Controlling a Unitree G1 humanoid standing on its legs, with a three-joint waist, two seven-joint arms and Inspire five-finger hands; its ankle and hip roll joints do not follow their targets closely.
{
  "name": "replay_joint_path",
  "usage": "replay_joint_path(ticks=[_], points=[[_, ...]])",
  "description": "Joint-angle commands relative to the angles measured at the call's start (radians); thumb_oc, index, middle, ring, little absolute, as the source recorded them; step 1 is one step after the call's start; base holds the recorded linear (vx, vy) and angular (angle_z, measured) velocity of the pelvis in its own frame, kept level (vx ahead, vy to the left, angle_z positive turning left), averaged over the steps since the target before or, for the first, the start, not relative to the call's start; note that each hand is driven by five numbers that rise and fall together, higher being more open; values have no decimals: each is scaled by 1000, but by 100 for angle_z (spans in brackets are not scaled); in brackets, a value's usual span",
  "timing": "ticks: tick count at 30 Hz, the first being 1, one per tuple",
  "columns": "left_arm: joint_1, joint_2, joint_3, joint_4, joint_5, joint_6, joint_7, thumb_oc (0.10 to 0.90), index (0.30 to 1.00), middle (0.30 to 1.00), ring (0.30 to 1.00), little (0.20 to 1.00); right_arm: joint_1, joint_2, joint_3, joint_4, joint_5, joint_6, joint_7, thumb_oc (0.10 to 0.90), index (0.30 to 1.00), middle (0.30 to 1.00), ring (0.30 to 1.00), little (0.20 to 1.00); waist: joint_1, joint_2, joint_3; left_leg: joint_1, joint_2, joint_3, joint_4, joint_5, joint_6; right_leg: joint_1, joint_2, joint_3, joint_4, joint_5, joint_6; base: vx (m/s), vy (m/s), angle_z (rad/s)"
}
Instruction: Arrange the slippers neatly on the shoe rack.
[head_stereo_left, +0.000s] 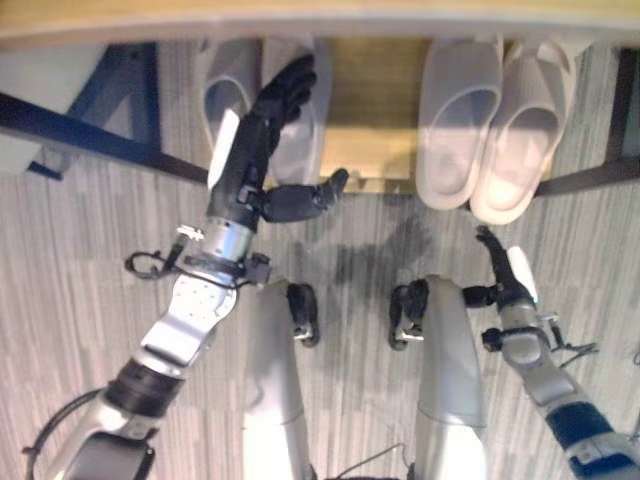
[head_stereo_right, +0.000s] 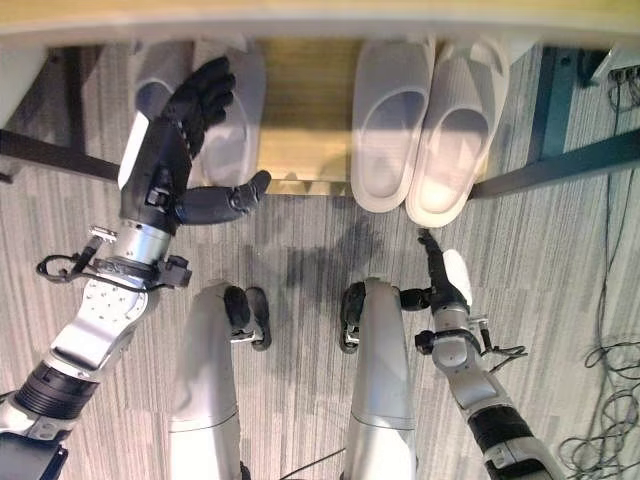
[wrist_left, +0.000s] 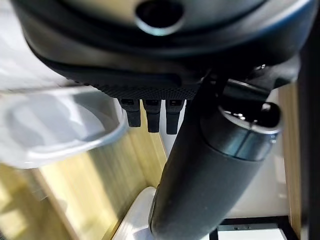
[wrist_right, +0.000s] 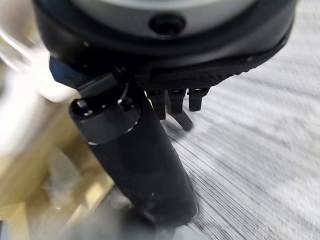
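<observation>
Slippers (head_stereo_left: 488, 125), pale and paired, sit on the rack (head_stereo_left: 370, 110); left robot hand (head_stereo_left: 262, 135) spread, right robot hand (head_stereo_left: 505, 270) straight-fingered.

Two pairs of slippers lie on the shoe rack's shelf (head_stereo_left: 370, 110): the left pair (head_stereo_left: 262, 100) near its left end, the right pair (head_stereo_left: 495, 115) near its right end, bare shelf between. The left hand (head_stereo_left: 262, 130) hangs over the left pair; the right hand (head_stereo_left: 505, 272) is over the floor (head_stereo_left: 60, 260) before the right pair's front edge.

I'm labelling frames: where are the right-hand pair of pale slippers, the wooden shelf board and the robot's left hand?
right-hand pair of pale slippers (head_stereo_left: 458, 110), left eye view, strap of its left slipper.
wooden shelf board (head_stereo_left: 370, 100), left eye view, bare middle.
left hand (head_stereo_right: 160, 160), right eye view, back of the hand.
</observation>
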Motion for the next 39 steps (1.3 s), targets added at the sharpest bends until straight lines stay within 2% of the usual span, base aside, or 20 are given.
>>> replay_joint_path(ticks=[1,2,3,4,5,7,10,11,13,14,21,22,23,24,28,33,35,37,39], points=[[36,-52,-67,12,60,-89,-52,800,900,900,900,900,5,85,28,-50,51,-119,12,800,900,900,900,900,-10,-13,-173,62,-13,-15,-240,97,25,84,-17,45,-242,110,59,-84,-27,15],[46,-53,-80,40,87,-87,-55,800,900,900,900,900,13,92,27,-43,60,-122,17,800,900,900,900,900,-14,-16,-175,108,-19,-18,-299,122,22,128,-19,34,-307,134,61,-147,-23,13],[68,-64,-96,69,96,-81,-74,800,900,900,900,900,20,104,31,-26,68,-123,26,800,900,900,900,900,-12,-17,-179,150,-25,-25,-392,192,26,159,-16,22,-386,194,59,-62,-42,16],[86,-76,-112,102,108,-77,-78,800,900,900,900,900,31,116,41,-16,75,-125,33,800,900,900,900,900,-14,-20,-186,214,-22,-34,-444,183,21,222,-16,12,-440,184,71,-138,-19,12],[107,-80,-124,136,136,-73,-87,800,900,900,900,900,48,126,42,-15,81,-128,43,800,900,900,900,900,-15,-22,-191,264,-22,-37,-537,249,22,266,-10,-3,-525,244,69,-19,-28,13],[161,-95,-147,219,183,-60,-105,800,900,900,900,900,89,144,53,1,103,-132,73,800,900,900,900,900,-12,-28,-217,386,-17,-36,-691,304,6,393,-2,-24,-668,297,86,-17,-40,13],[198,-113,-166,318,253,-38,-115,800,900,900,900,900,128,161,71,30,116,-122,111,800,900,900,900,900,-13,-37,-250,563,-22,-30,-880,358,-1,567,14,-51,-855,344,97,100,-49,7],[198,-113,-166,320,254,-39,-115,800,900,900,900,900,129,161,71,30,116,-122,111,800,900,900,900,900,-13,-36,-245,574,-21,-30,-887,362,-2,578,15,-52,-862,347,97,204,-62,4],[271,-159,-164,434,311,-15,-133,800,900,900,900,900,190,184,89,68,128,-105,163,800,900,900,900,900,-10,-46,-298,814,-21,-10,-1114,421,-14,810,36,-75,-1082,387,113,305,-58,-4],[270,-159,-164,433,311,-15,-133,800,900,900,900,900,190,184,89,67,128,-105,163,800,900,900,900,900,-11,-45,-295,819,-21,-11,-1124,431,-14,815,37,-77,-1092,396,113,220,-26,-3],[346,-211,-141,496,359,1,-125,800,900,900,900,900,270,207,99,92,98,-88,210,800,900,900,900,900,-5,-49,-373,1058,4,15,-1306,472,-28,1050,62,-83,-1260,422,125,186,-6,2],[366,-206,-111,486,350,1,-124,800,900,900,900,900,366,169,12,-75,288,-78,314,800,900,900,900,900,-21,-53,-382,1089,11,23,-1333,484,-35,1072,67,-78,-1280,430,126,165,17,4],[379,-213,-100,493,342,-7,-127,800,900,900,900,900,424,84,58,-105,62,-119,239,800,900,900,900,900,-19,-57,-388,1116,13,34,-1357,489,-35,1094,74,-67,-1300,435,130,152,-11,0],[398,-196,-82,469,349,-9,-123,800,900,900,900,900,458,62,42,-113,-38,-121,250,800,900,900,900,900,-25,-62,-404,1142,13,37,-1386,504,-40,1123,83,-67,-1330,444,133,109,-26,-6],[400,-198,-84,498,380,-1,-162,800,900,900,900,900,463,70,74,-91,-27,-100,316,800,900,900,900,900,-17,-69,-424,1172,11,42,-1413,511,-47,1170,90,-70,-1379,458,136,54,-29,-13],[390,-229,-93,556,394,0,-171,800,900,900,900,900,431,123,137,-18,52,-93,392,800,900,900,900,900,-8,-72,-448,1197,4,40,-1419,512,-57,1225,91,-79,-1431,474,137,34,-1,2],[381,-252,-101,603,401,7,-174,800,900,900,900,900,393,168,169,25,132,-98,431,800,900,900,900,900,-3,-70,-455,1204,-1,38,-1419,523,-59,1247,90,-85,-1458,493,136,-30,18,10],[382,-261,-100,613,401,10,-174,800,900,900,900,900,381,183,178,30,160,-102,444,800,900,900,900,900,0,-69,-459,1208,-3,37,-1419,521,-59,1255,90,-87,-1470,498,138,4,21,6],[391,-280,-92,643,398,17,-169,800,900,900,900,900,369,199,184,-46,232,-111,462,800,900,900,900,900,3,-68,-473,1221,-6,45,-1419,511,-61,1272,85,-87,-1490,505,144,32,32,4]])
